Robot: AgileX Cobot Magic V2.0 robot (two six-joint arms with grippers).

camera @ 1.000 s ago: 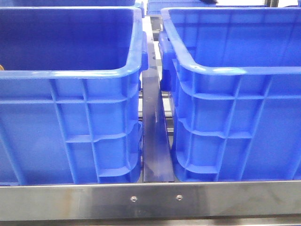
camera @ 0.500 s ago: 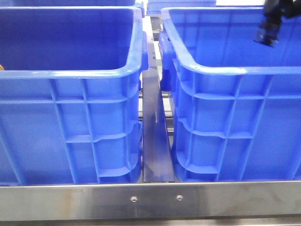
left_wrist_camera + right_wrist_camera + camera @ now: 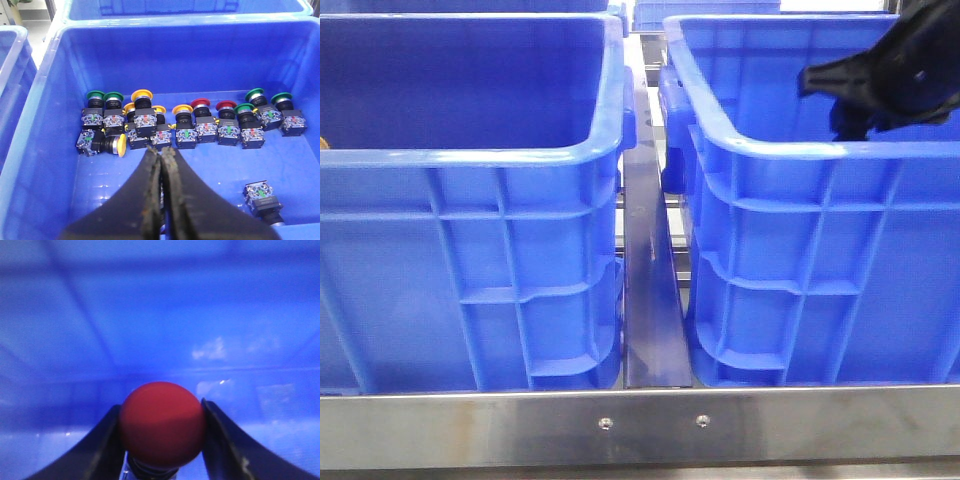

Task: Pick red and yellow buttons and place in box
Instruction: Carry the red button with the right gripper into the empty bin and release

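- Right gripper (image 3: 161, 440): its two dark fingers (image 3: 224, 445) press on either side of a red button (image 3: 162, 424), so the gap is just the width of the round cap.
- The red cap faces the wrist camera; a dark and clear body shows just under it, so the button's long axis runs along the fingers, cap outward.
- In the front view the right gripper (image 3: 850, 105) is a dark shape hanging over the right crate (image 3: 820, 250), inside its near rim; the button itself cannot be made out there.
- Behind the red button only blurred blue crate wall shows.
- Left gripper (image 3: 161, 160): fingers pressed together, tips touching, nothing between them.
- It hangs above the floor of the left crate (image 3: 45, 130), near a row of buttons.
- In that row, yellow buttons (image 3: 142, 95) lie on their sides toward one end, red ones (image 3: 200, 103) in the middle and green ones (image 3: 255, 93) at both ends.
- One yellow button (image 3: 120, 145) lies crosswise, cap toward the gripper side.
- A lone switch block (image 3: 262, 196) lies apart, nearer the camera.
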